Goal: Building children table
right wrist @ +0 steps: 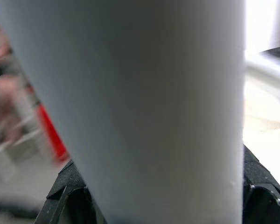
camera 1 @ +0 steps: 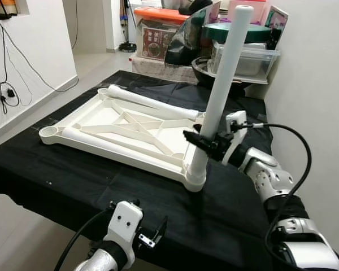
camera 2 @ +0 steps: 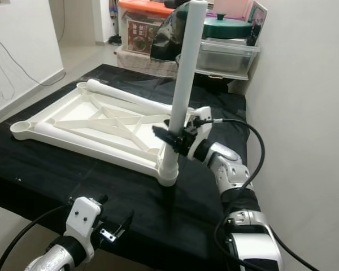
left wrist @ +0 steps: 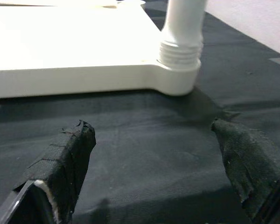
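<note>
Silver jointed arms, looping black cables, white wrist housings, black cloth-padded fingers (left wrist: 67, 158).

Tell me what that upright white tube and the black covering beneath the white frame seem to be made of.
The upright white tube looks like moulded plastic: smooth, satin, with ridged threads at its base. The black covering appears to be woven cloth, matte and faintly creased.

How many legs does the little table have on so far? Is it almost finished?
One so far. The white plastic tabletop lies upside down on the black cloth, and the upright white tube leg stands in its near corner socket. The right gripper is clamped on that leg, possibly tightening it. Two more white legs lie on the tabletop, and its far-left corner socket is empty. The left gripper waits open.
</note>
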